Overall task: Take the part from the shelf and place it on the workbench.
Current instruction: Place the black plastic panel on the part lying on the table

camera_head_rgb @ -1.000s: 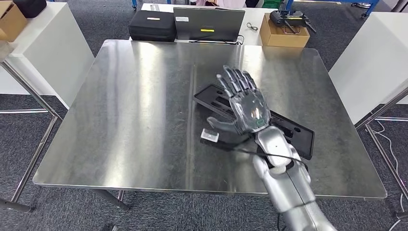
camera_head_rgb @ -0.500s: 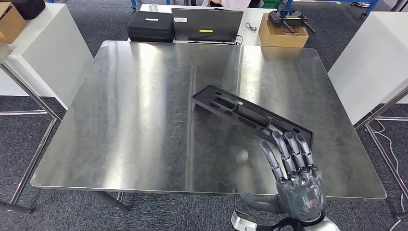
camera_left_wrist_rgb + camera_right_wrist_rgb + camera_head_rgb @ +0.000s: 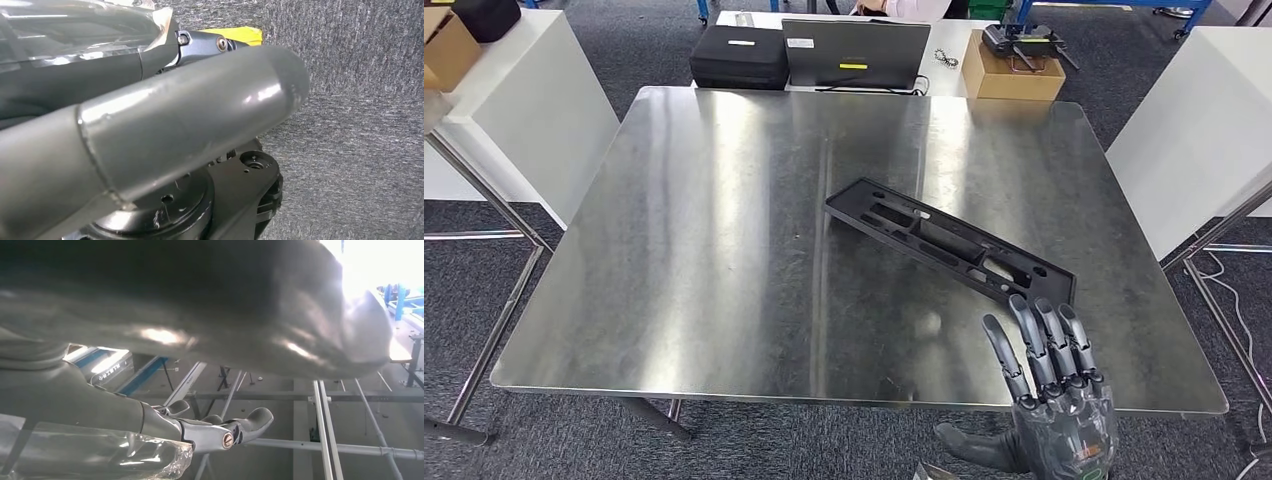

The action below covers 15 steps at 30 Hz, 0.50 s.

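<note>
1. Lying flat on the workbench (image 3: 724, 250), right of centre, the part (image 3: 949, 243): a long black frame with cut-outs, running from about 10 o'clock to 4 o'clock, touched by neither hand.
2. Hovering at 5 o'clock over the near edge, the right hand (image 3: 1049, 400): fingers apart and straight, thumb out to the side, nothing held, just short of the part's near end.
3. From the right wrist view, seen close: thick grey thumb, dark fingers (image 3: 220, 432) extended with nothing between them, ceiling pipes and beams beyond.
4. From the left wrist view: left hand (image 3: 150, 135) against grey carpet; how far open, cannot tell.
5. Brushed steel top, streaked with glare.
6. At 12 o'clock beyond it, a black case (image 3: 739, 55), a laptop (image 3: 856, 52) and a cardboard box (image 3: 1014, 65); white tables (image 3: 519, 100) at 10 and 2 o'clock; grey carpet all around.
</note>
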Tool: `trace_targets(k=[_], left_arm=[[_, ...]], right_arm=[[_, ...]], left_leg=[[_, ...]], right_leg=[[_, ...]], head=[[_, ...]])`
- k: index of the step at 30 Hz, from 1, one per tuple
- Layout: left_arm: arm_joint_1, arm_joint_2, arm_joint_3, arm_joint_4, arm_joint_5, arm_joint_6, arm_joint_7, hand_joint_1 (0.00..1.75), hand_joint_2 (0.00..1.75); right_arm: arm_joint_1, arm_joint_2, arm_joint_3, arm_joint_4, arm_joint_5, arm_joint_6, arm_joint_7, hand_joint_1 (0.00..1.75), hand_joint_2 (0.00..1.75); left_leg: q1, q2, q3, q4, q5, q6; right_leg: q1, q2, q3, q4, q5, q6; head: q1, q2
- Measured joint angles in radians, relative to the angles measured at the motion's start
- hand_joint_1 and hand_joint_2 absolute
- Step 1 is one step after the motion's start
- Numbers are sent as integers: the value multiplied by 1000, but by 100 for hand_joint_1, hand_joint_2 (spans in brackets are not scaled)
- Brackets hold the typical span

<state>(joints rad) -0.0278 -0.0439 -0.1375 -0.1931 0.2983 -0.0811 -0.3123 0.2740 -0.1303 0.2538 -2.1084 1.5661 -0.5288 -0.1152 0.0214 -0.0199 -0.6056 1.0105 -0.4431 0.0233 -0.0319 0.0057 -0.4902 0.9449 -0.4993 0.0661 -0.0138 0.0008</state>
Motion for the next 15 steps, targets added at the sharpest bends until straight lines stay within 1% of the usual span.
trace_targets(k=[3,4,5,6,7,8,9,10,11,12,13,14,15], left_arm=[[1,0,7,1,6,6,5,0,0],[2,-1,10,1,7,8,7,0,0],[3,-2,12,1,8,10,7,0,0],[4,-3,13,1,9,11,8,0,0],[6,-4,15,2,10,12,8,0,0],[7,-4,16,2,10,13,9,0,0],[8,-4,17,3,6,12,9,0,0],[9,-4,17,4,0,10,10,0,0],[11,-3,16,5,-8,8,10,0,0],[12,-3,15,6,-16,4,10,0,0],[13,-3,14,7,-22,2,10,0,0],[14,-3,13,8,-24,0,9,0,0],[15,-2,12,8,-26,-2,7,0,0]], right_arm=[[16,-3,0,0,-29,-14,21,0,0],[23,-6,0,0,-41,-22,26,0,0],[29,-11,0,1,-52,-30,31,0,0],[35,-17,0,2,-61,-40,34,0,0],[40,-22,0,3,-69,-48,37,0,0],[45,-27,0,4,-77,-55,40,0,0],[50,-31,0,6,-85,-59,43,0,0],[55,-33,0,8,-93,-62,47,0,0],[59,-34,0,10,-102,-64,49,0,0],[64,-35,0,12,-108,-66,52,0,0],[69,-35,1,14,-112,-70,55,0,0],[74,-36,2,14,-115,-74,59,0,0],[80,-37,4,15,-118,-77,64,0,0]], left_leg=[[-6,0,5,1,-4,12],[-5,0,8,-4,-1,17],[-3,2,13,-10,3,23],[-1,5,19,-17,5,28],[1,7,23,-22,7,33],[-1,10,24,-23,6,35],[-3,11,24,-23,6,36],[-4,11,23,-23,5,36],[-5,11,22,-23,5,35],[-4,11,22,-22,5,34],[-1,10,23,-21,5,31],[0,10,23,-19,5,26],[0,8,22,-17,4,18]], right_leg=[[-6,0,6,-3,-2,9],[-7,-2,7,4,-4,11],[-7,-4,4,21,-13,11],[-6,-6,-8,56,-33,6],[-3,-7,-31,111,-63,-1],[-1,-7,-64,178,-97,-7],[1,-6,-98,245,-127,-11],[1,-6,-123,293,-143,-9],[0,-6,-133,309,-143,-3],[-2,-6,-122,284,-125,6],[-6,-6,-93,224,-96,16],[-11,-8,-54,148,-68,25],[-10,-8,-22,91,-40,28]], head=[[0,0],[0,0],[0,0],[2,0],[5,0],[7,0],[9,0],[10,0],[11,0],[11,0],[12,0],[13,0],[15,0]])
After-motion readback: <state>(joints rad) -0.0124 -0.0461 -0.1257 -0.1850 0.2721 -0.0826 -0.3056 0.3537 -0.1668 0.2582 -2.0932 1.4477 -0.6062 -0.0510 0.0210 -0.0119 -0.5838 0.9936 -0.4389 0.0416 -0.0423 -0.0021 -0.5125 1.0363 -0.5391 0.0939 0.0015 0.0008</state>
